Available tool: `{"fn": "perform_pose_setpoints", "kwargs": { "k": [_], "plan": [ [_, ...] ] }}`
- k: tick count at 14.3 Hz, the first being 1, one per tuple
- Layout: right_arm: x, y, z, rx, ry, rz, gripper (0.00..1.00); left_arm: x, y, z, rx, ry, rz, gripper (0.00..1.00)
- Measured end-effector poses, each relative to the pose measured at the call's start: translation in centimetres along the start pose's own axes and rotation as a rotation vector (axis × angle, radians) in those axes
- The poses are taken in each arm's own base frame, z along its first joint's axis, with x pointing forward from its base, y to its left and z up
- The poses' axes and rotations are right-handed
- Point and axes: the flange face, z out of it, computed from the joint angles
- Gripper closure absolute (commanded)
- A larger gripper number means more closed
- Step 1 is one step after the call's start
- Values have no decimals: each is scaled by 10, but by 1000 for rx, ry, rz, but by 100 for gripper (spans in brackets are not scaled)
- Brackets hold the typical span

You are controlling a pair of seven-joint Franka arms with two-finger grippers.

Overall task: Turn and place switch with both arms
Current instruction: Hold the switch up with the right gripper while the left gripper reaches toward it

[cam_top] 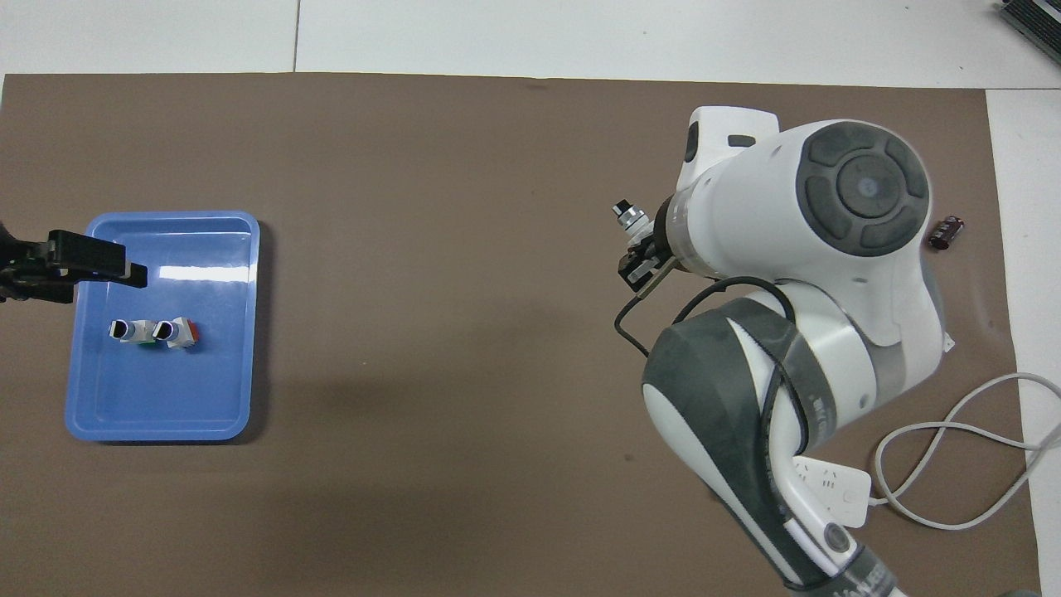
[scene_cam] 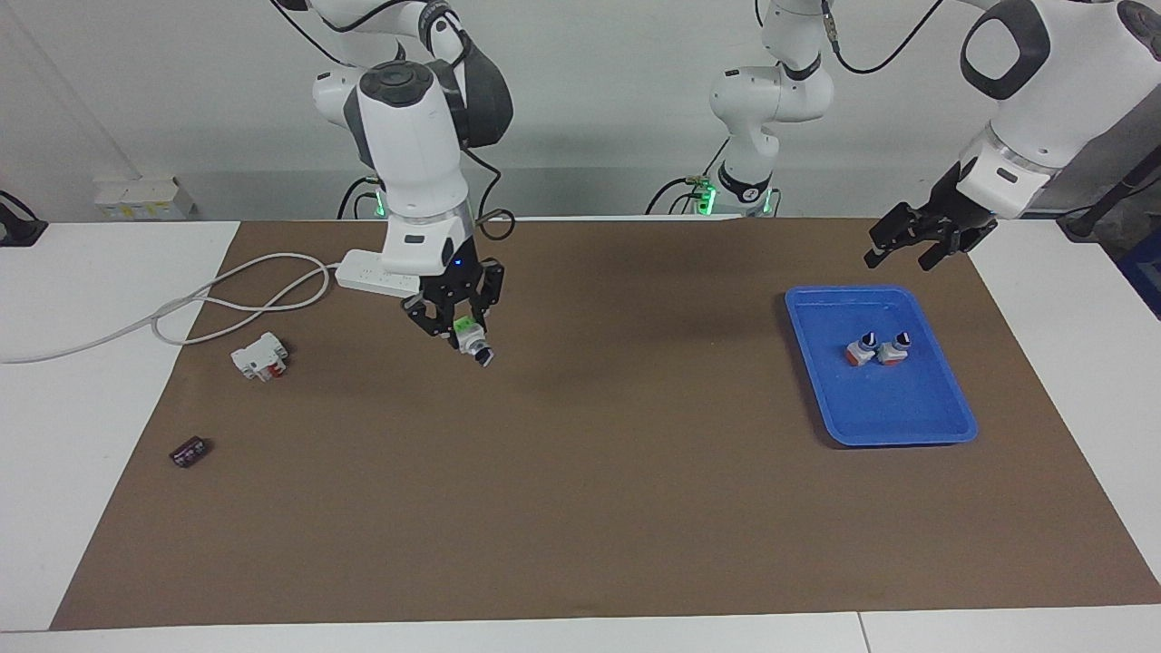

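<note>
I see a white table (scene_cam: 82, 381) covered by a brown mat (scene_cam: 580, 490). On the mat, toward the left arm's end, sits a blue tray (scene_cam: 943, 422). Toward the right arm's end lie a white power strip (scene_cam: 363, 275) nearest the robots, its cable (scene_cam: 218, 304) trailing onto bare table, a white block with red parts (scene_cam: 260, 355), and farther out a small dark piece (scene_cam: 189, 451).

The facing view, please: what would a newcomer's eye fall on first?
The right gripper, up over the brown mat, clamps a small white-grey switch with a bright green block. At the left arm's end a blue plastic tray holds two small orange-ended switches, with the open left gripper above its edge.
</note>
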Motion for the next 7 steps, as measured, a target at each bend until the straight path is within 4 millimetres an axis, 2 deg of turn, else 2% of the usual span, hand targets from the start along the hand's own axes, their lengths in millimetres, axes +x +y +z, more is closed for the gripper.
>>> {"fn": "perform_pose_setpoints", "kwargs": {
  "k": [3, 7],
  "plan": [
    [13, -32, -9, 13, 24, -128, 100, -5, 15, 8, -158, -9, -82, 0],
    [21, -57, -15, 25, 41, -283, 100, -7, 30, 18, -381, -56, -215, 0]
  ]
}}
